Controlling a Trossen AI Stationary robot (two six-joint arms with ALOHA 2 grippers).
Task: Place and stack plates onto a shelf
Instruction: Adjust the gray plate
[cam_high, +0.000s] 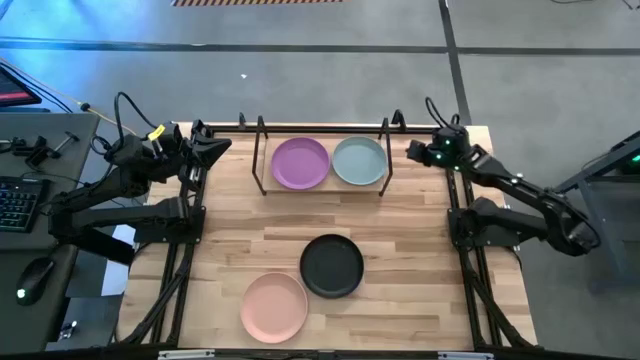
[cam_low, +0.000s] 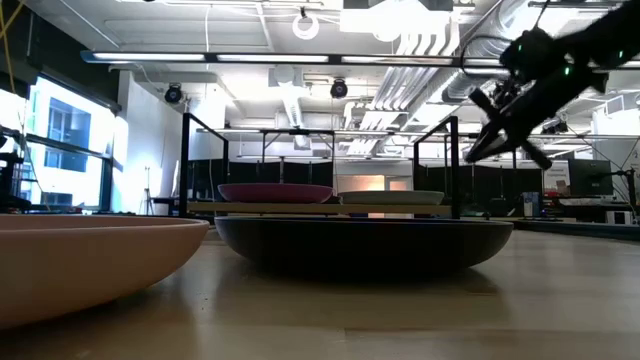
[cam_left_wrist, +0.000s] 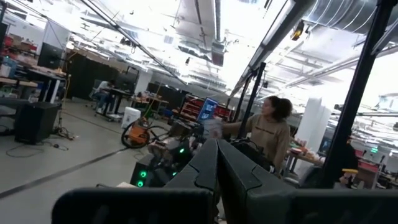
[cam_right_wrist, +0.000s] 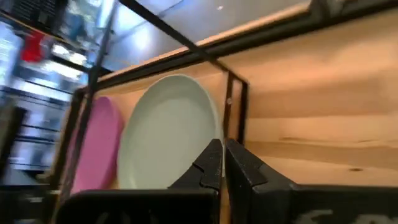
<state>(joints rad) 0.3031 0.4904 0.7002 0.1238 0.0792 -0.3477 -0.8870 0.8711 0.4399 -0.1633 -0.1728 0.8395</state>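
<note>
Plates are split between two spots: the purple plate (cam_high: 300, 163) and the blue-green plate (cam_high: 359, 161) sit side by side on the shelf (cam_high: 262, 158), just touching or nearly so, while the black plate (cam_high: 331, 266) and the pink plate (cam_high: 274, 306) lie on the table (cam_high: 420, 240) nearer the front, rims touching or slightly overlapping (the overhead view does not settle which).

Neither arm carries anything. The right gripper (cam_right_wrist: 222, 163) hangs beside the shelf's right end, fingers pressed together and empty; the left gripper (cam_left_wrist: 217, 163) waits at the back left corner, fingers likewise together.

My guess is that two plates are placed and the black one comes next. To do it well, open the fingers wide before descending, pinch the rim on the side away from the pink plate, and lift straight up so the neighbour isn't dragged along. Carry it level, clear the shelf's upright wires, and set it centred on a shelved plate so the stack nests.

Being round, a plate has no long axis; all four lie flat, hollow side up.
</note>
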